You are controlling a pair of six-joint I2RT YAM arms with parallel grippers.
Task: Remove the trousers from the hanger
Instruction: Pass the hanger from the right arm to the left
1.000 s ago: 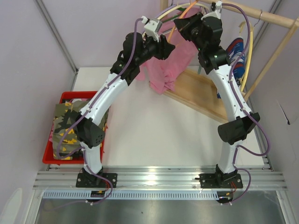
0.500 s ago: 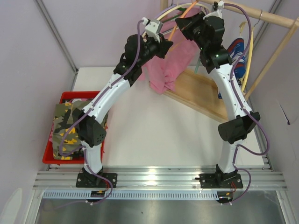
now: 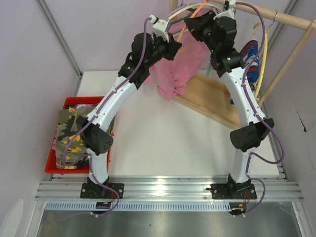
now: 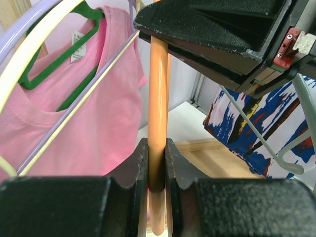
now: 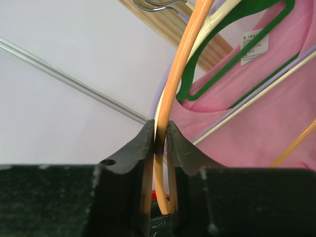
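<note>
An orange hanger (image 3: pixel 189 21) hangs bare among other hangers at the rack's top; no trousers show on it. My left gripper (image 4: pixel 156 153) is shut on its orange bar (image 4: pixel 158 98). My right gripper (image 5: pixel 161 131) is shut on its curved orange arm (image 5: pixel 178 64). Both grippers are high at the back, left (image 3: pixel 172 45) and right (image 3: pixel 198 25). Blue, white and red print trousers (image 3: pixel 251 60) hang on a yellow hanger at the right and also show in the left wrist view (image 4: pixel 256 123). Yellow-olive camouflage trousers (image 3: pixel 74 136) lie in the red bin (image 3: pixel 53 169).
A plain pink T-shirt (image 3: pixel 178 66) hangs on a green hanger (image 4: pixel 59 59) just behind the grippers. Pale yellow and lilac hangers (image 4: pixel 29 54) crowd beside it. A wooden rack rail (image 3: pixel 286 19) runs top right and its wooden base (image 3: pixel 210 98) lies on the table.
My left arm has shifted slightly up and back with the orange hanger. The right arm has barely moved. Both grips hold.
</note>
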